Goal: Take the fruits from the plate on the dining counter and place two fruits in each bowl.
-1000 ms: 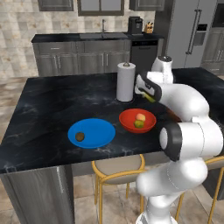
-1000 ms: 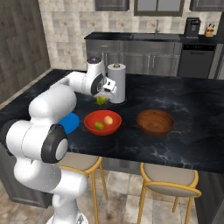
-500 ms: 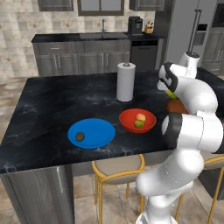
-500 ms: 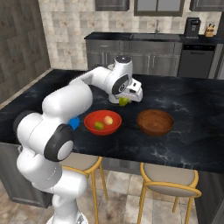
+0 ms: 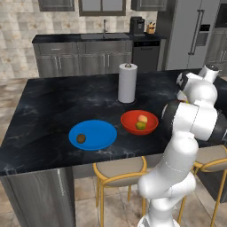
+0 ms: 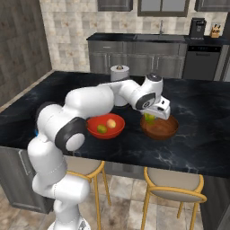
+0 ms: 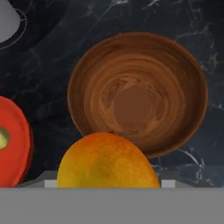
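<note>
Pinching a yellow-orange fruit (image 7: 107,161), the fingers (image 6: 152,117) hang over the brown bowl (image 7: 139,91); red bowl (image 6: 105,127) beside; no legible writing, seemingly.

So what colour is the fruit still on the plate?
Dark brown fruit, clearest in the left base view.

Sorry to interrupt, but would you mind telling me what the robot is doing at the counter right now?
It is sorting fruit from the blue plate into two bowls. The gripper holds a yellow-orange fruit above the brown bowl, which has nothing in it yet. The red bowl already has two fruits, and one dark brown fruit is on the plate.
</note>
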